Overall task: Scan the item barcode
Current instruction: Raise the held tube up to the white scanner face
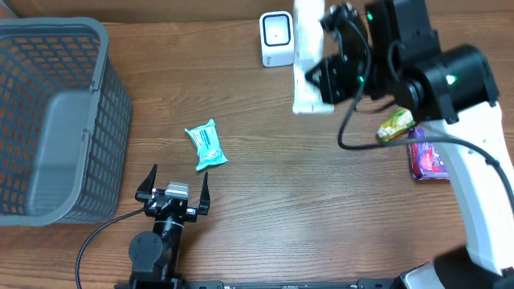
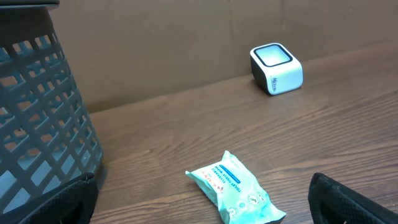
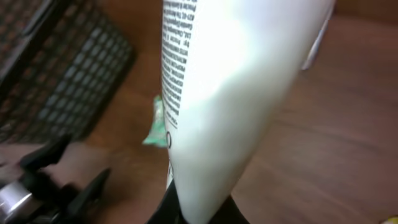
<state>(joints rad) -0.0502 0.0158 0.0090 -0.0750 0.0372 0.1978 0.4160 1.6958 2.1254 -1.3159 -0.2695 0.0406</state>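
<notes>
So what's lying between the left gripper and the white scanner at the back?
Only the teal packet, flat on the wood and nearer the left gripper than the scanner. The overhead view shows this, and the left wrist view agrees.

Setting: a robot test bench staged as a shop checkout. Evidence recorded:
- a wood-grain table (image 1: 321,209)
- a white barcode scanner (image 1: 276,38) that stood at its far edge
- a grey mesh basket (image 1: 112,104) at one end
- a teal packet (image 1: 206,145), a yellow-green packet (image 1: 396,125) and a purple packet (image 1: 428,159) that lay loose
- a brown board wall (image 2: 155,43) that stood behind
</notes>
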